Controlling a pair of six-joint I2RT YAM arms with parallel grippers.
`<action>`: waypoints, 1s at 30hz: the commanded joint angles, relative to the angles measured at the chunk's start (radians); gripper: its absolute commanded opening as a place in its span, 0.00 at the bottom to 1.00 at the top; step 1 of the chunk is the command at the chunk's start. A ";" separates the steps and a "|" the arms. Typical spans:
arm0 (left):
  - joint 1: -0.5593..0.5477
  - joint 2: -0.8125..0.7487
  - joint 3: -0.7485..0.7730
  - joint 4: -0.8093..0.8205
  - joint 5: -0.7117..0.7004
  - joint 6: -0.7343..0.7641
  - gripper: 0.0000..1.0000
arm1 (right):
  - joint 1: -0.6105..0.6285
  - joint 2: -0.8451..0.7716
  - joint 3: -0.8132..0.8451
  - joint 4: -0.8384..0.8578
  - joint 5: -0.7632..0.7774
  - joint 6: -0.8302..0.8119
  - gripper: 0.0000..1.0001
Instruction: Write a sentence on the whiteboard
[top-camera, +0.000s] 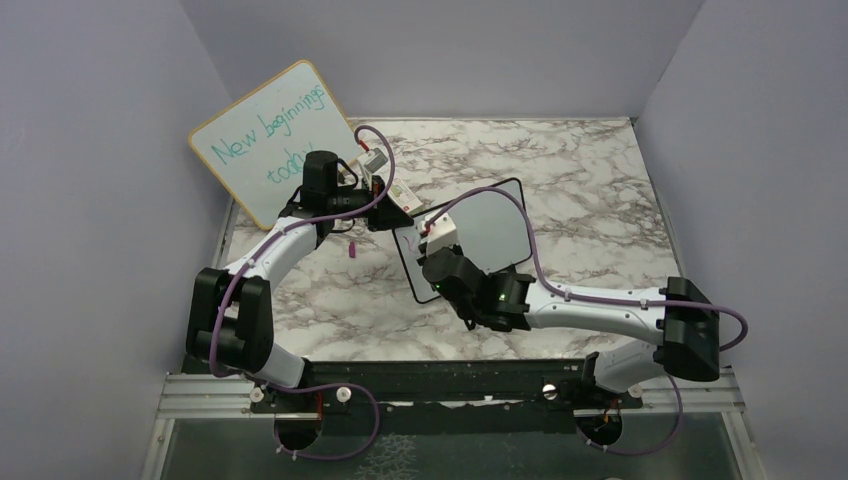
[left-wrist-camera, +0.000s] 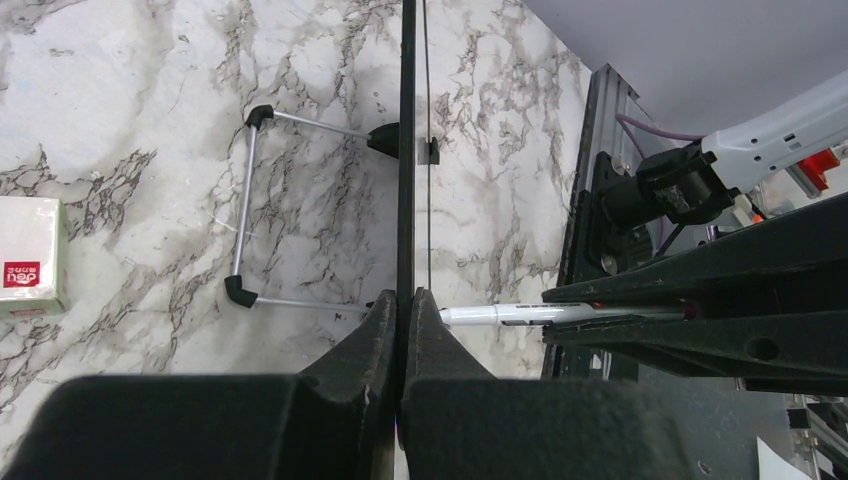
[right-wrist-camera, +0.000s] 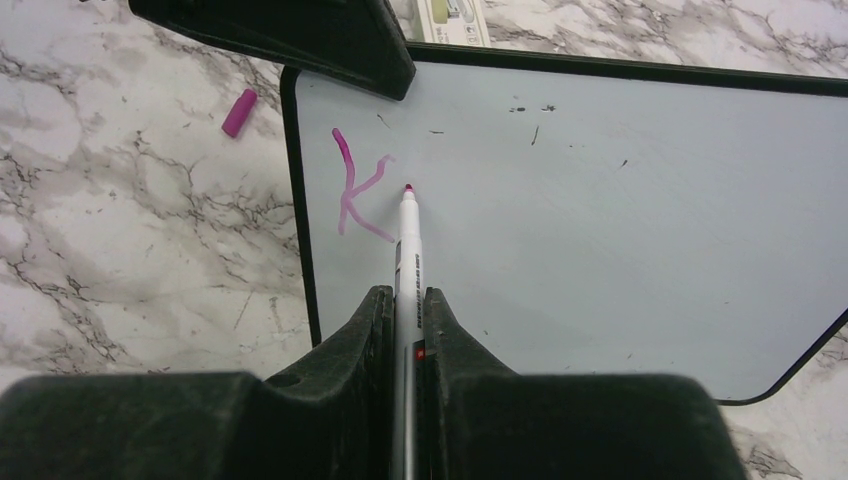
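My right pincer (right-wrist-camera: 405, 300) is clamped narrow on a white marker pen (right-wrist-camera: 408, 250) with its barrel between my fingers. The pen's pink tip meets the face of the small black-framed whiteboard (right-wrist-camera: 600, 220), just right of a pink-purple letter K (right-wrist-camera: 355, 190), the only writing there. The board stands near the middle of the grey-veined marble worktop (top-camera: 600, 180), propped on a thin metal wire stand with black feet (left-wrist-camera: 245, 215). My left pincer (left-wrist-camera: 403, 305) is closed tight on the board's thin black rim, near the corner closest to the K. A small pink pen cap (right-wrist-camera: 239, 112) lies on the marble just beside that corner. A white box with a red label (left-wrist-camera: 30, 255) lies behind the board. A larger wood-framed board with teal writing (top-camera: 270, 140) leans at the far left corner.
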 joint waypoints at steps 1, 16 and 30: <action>-0.001 0.021 0.003 -0.043 0.016 0.008 0.00 | -0.010 0.030 0.015 0.035 0.021 -0.006 0.00; -0.001 0.015 0.001 -0.043 0.006 0.006 0.00 | -0.021 0.001 -0.011 0.014 0.022 0.033 0.00; -0.001 0.022 0.003 -0.043 -0.004 0.007 0.00 | -0.020 -0.047 -0.049 0.002 -0.060 0.039 0.00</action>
